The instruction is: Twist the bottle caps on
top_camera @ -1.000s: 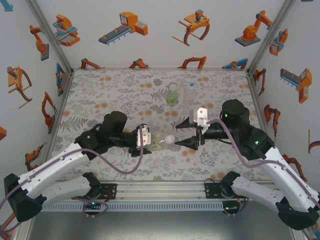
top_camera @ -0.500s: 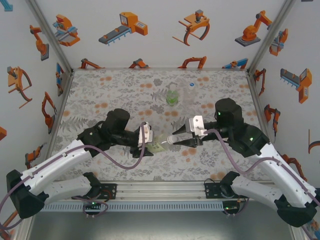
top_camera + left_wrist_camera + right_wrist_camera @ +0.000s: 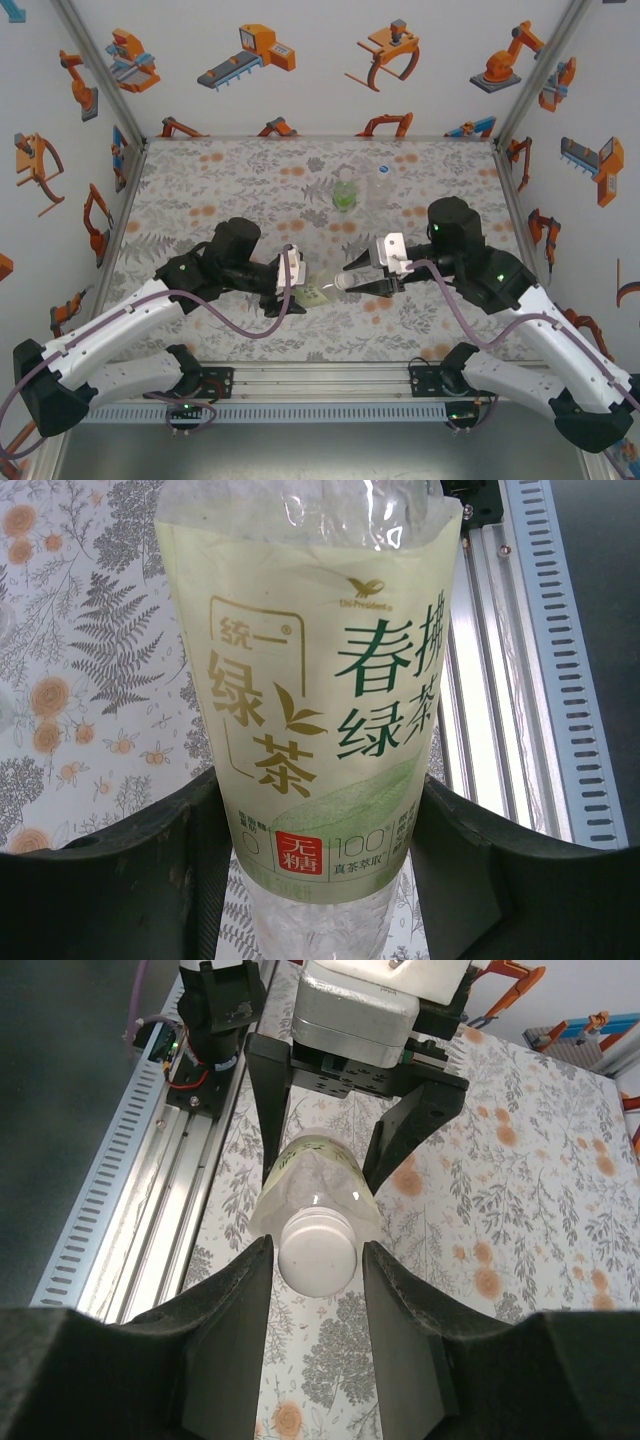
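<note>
Clamping the bottle [image 3: 310, 710] around its label, the left gripper [image 3: 300, 292] holds it level. The right gripper [image 3: 355, 283] is closing on its white cap [image 3: 318, 1252].

Yellow-label bottle [image 3: 310, 730], neck and base beyond the left wrist view's edges.

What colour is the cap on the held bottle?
White. The cap shows best in the right wrist view.

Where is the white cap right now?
In the right wrist view, the white cap sits on the bottle, between the right gripper's open fingers; the left gripper holds that bottle.
</note>
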